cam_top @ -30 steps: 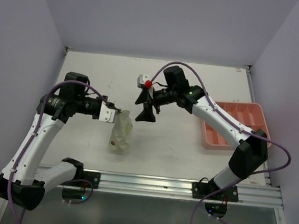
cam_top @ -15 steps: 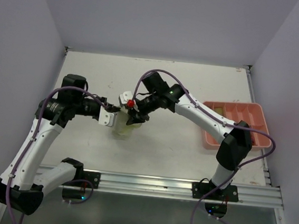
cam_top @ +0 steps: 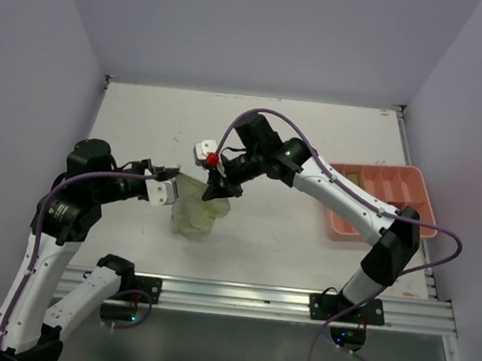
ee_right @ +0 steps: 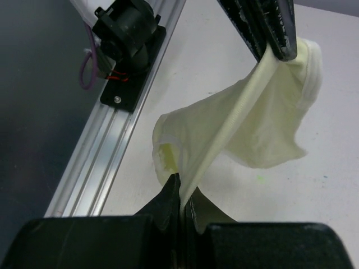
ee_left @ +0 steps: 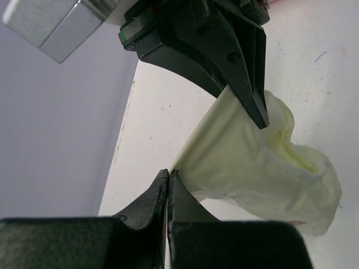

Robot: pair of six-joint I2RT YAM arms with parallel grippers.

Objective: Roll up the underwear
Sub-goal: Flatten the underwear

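the pale yellow-green underwear hangs stretched just above the desk, left of its middle and nearer the front edge. the left gripper and right gripper each pinch one end tight. this looks like the spreading step; next, lower it flat and evenly before letting go.

A salmon-pink compartment tray sits at the right edge of the white table. An aluminium rail runs along the near edge; pale lilac walls enclose the rest.
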